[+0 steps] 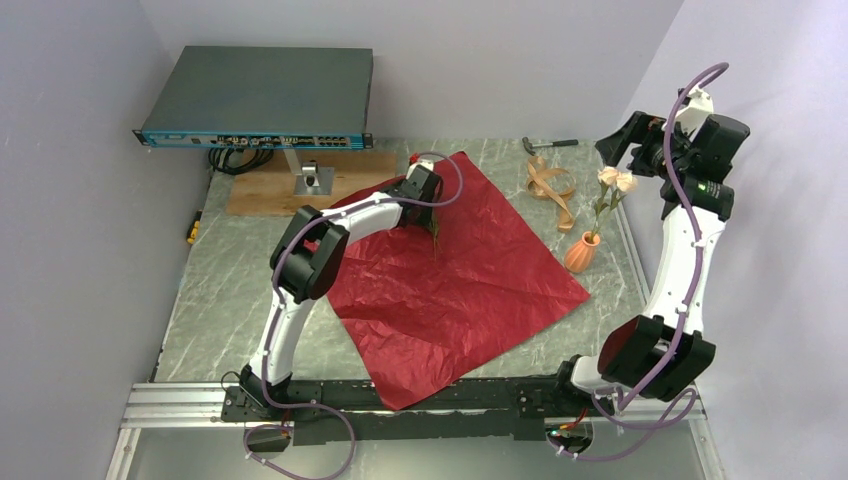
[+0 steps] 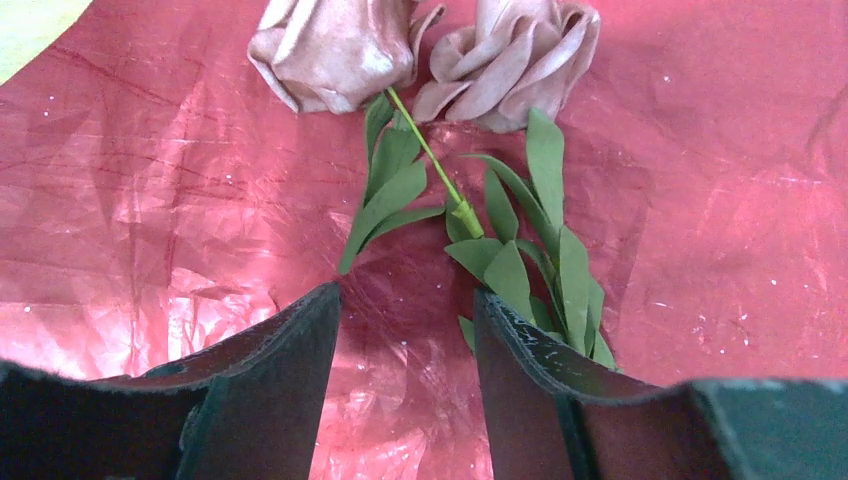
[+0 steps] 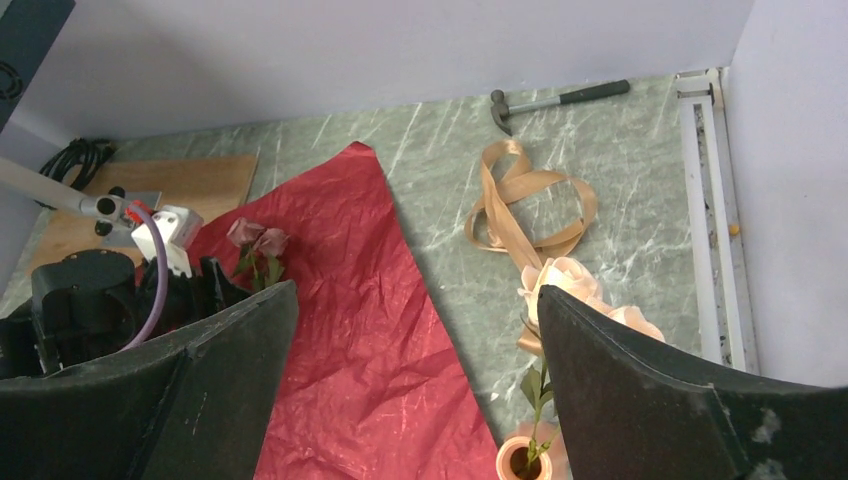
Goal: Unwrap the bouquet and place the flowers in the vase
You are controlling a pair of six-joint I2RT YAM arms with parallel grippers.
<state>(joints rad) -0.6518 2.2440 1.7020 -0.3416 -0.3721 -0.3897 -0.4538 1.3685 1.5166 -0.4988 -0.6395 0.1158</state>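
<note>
Wrapping paper (image 1: 470, 280): dark red, crinkled, spread open and flat across the middle of the counter (image 1: 220, 300), one corner reaching the near edge.

Loose roses (image 2: 340, 45): two pale blooms lie side by side on the far left part of the sheet. Their green stems and leaves run back toward the near edge.

Left gripper (image 2: 405, 335): low over the paper at the leaves. The jaws stand partly apart, and bare red paper shows in the gap. The leaves run under the tip of one finger (image 2: 525, 345). Nothing is seen clamped between the jaws.

Vase (image 1: 582, 253): orange, upright on the counter just beside the right corner of the paper and apart from it. It holds peach-cream roses (image 1: 616, 180) on thin stems that rise well above the rim.

Right gripper (image 3: 417, 300): raised high over the far right of the counter, above the vase. The jaws are spread wide and hold nothing.

Tan ribbon (image 1: 552, 190): loose and looped on the counter, far of the vase and off the paper.

Other items: a hammer (image 1: 550, 145) at the far edge, a grey equipment box (image 1: 260, 95) on a stand at the far left, and a wooden board (image 1: 270, 195) beneath it.
</note>
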